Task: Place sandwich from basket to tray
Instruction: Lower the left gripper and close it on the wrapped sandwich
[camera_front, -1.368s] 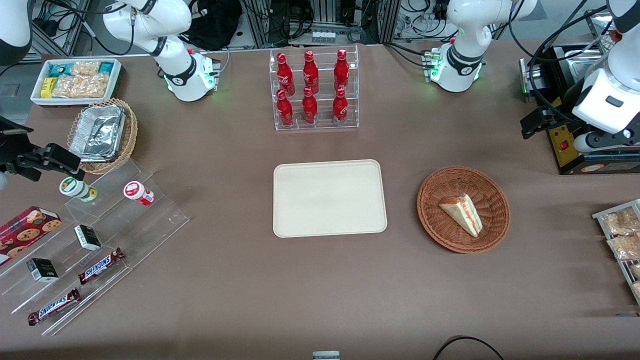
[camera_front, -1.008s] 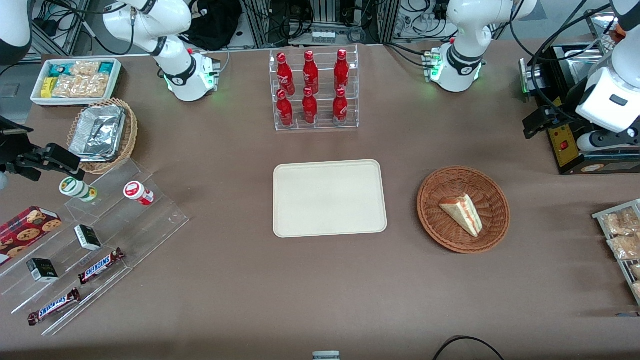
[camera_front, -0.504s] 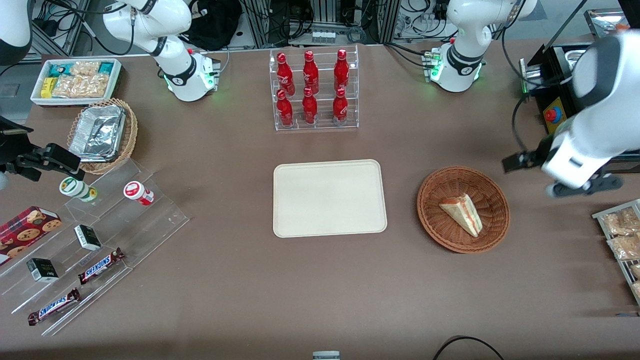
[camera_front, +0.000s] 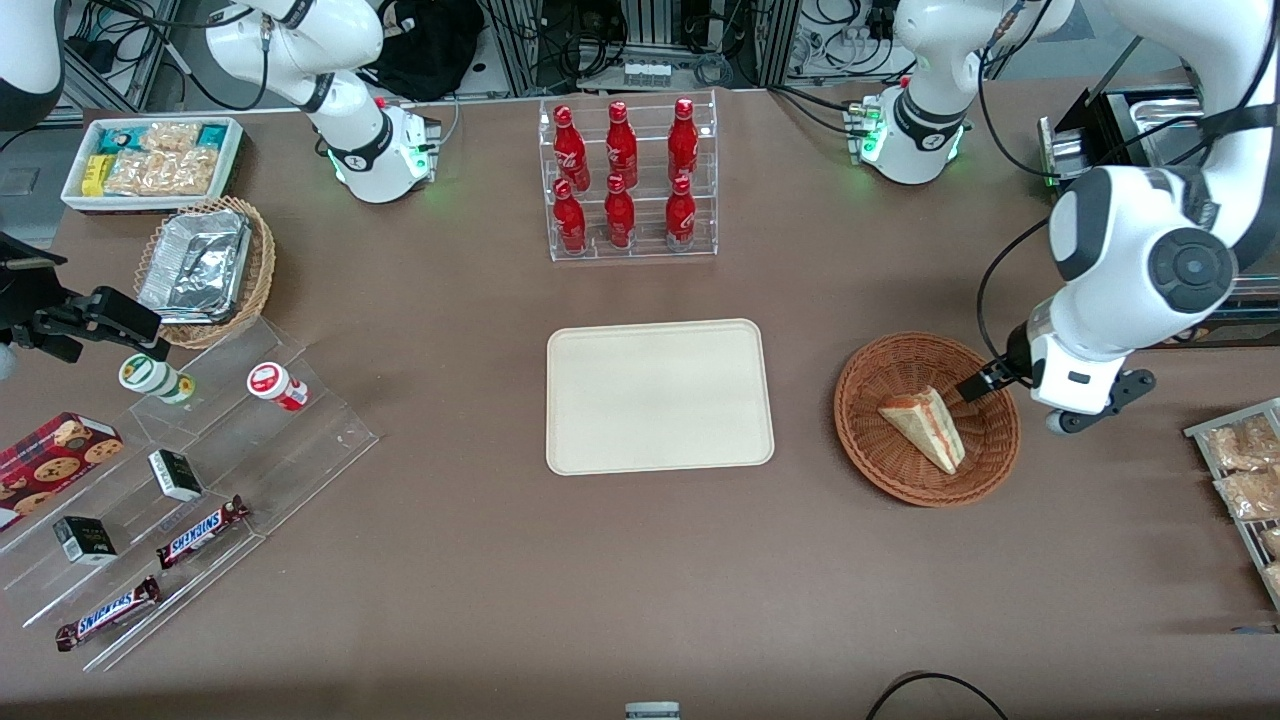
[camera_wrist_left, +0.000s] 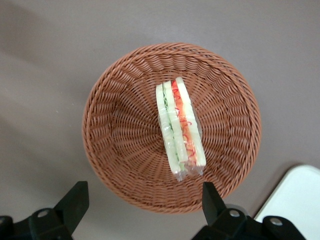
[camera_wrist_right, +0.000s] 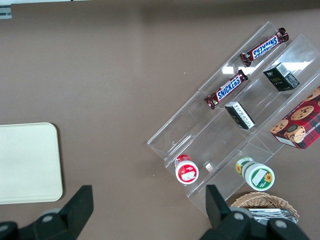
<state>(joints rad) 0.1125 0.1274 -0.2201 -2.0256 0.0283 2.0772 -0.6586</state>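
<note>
Sandwich (camera_front: 923, 429) lies in the basket (camera_front: 880, 470), on its side, roughly mid-bowl. Wrist view shows it edge-on (camera_wrist_left: 180, 129): white bread slices with green and orange-red filling layers, wrapped in clear film, sitting on the weave of the basket (camera_wrist_left: 120, 140).

Pincer (camera_wrist_left: 142, 202) is above the basket, on the side toward the working arm's end of the worktop; in the front view only one dark fingertip shows over the basket rim (camera_front: 978, 385). Fingers (camera_wrist_left: 75, 202) spread wide, holding nothing, no contact with the sandwich. In the wrist view the gap between the two fingers spans most of the basket's width, and the sandwich sits above that gap, clear of both.

Tray (camera_front: 600, 440) sits flat mid-worktop, beside the basket toward the parked arm's end, small gap of brown worktop (camera_front: 800, 560) between them. Nothing on it. A corner of the tray also shows in the left wrist view (camera_wrist_left: 295, 200).

Other items: clear rack of red bottles (camera_front: 625, 180) farther from the front camera than the tray. Toward the parked arm's end: tan wicker basket with foil trays (camera_front: 205, 265), white bin of snack packets (camera_front: 150, 160), clear stepped stand (camera_front: 330, 440) with candy bars (camera_front: 200, 530) and small jars (camera_front: 277, 386). All well apart from the basket.
</note>
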